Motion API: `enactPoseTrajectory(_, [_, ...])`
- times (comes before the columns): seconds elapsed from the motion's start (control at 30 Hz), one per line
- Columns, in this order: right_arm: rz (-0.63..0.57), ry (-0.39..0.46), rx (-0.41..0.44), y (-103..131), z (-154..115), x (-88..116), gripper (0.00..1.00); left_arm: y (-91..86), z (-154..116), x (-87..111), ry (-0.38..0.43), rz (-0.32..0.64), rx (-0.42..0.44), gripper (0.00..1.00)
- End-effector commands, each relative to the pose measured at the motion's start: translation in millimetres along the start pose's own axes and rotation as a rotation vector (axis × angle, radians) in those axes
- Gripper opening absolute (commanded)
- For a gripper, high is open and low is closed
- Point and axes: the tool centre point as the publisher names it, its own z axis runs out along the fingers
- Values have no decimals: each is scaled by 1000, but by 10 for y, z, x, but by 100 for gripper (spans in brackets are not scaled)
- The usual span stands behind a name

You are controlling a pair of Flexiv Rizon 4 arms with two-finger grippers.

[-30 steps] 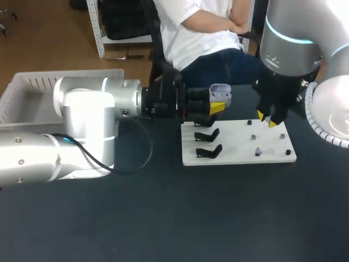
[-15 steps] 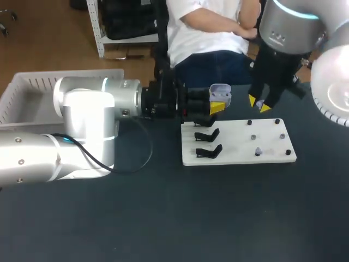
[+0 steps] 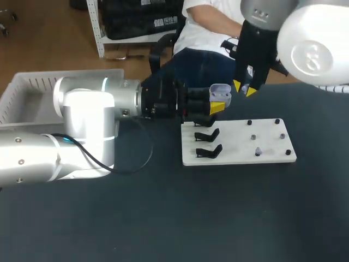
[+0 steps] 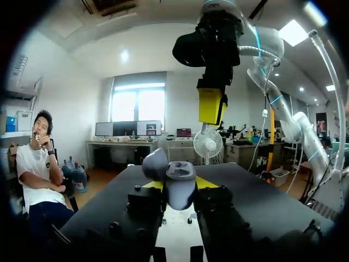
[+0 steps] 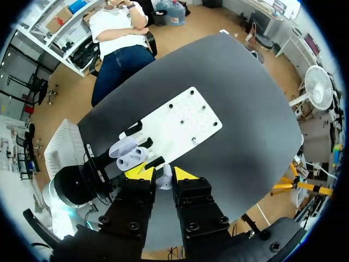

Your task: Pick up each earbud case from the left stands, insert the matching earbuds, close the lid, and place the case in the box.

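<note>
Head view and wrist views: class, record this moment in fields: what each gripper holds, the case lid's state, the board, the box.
left gripper: shut on the earbud case, held by the board's far left corner
case lid: open
right gripper: shut on a white earbud, raised off the board, near the case
board: white, three black stands without cases
box: white, at the table's left
</note>
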Motion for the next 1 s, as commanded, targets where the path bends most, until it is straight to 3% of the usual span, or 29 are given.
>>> enactPoseTrajectory(0.03, [-17,4,43,123,52,-28,0,-19,-1,8,-4,4,-7,0])
enactPoseTrajectory(0.53, [-65,4,35,304,141,29,0,-19,-1,8,-4,4,-7,0])
enactPoseTrajectory(1.0, [-30,9,28,306,175,41,0,-19,-1,8,-4,4,-7,0])
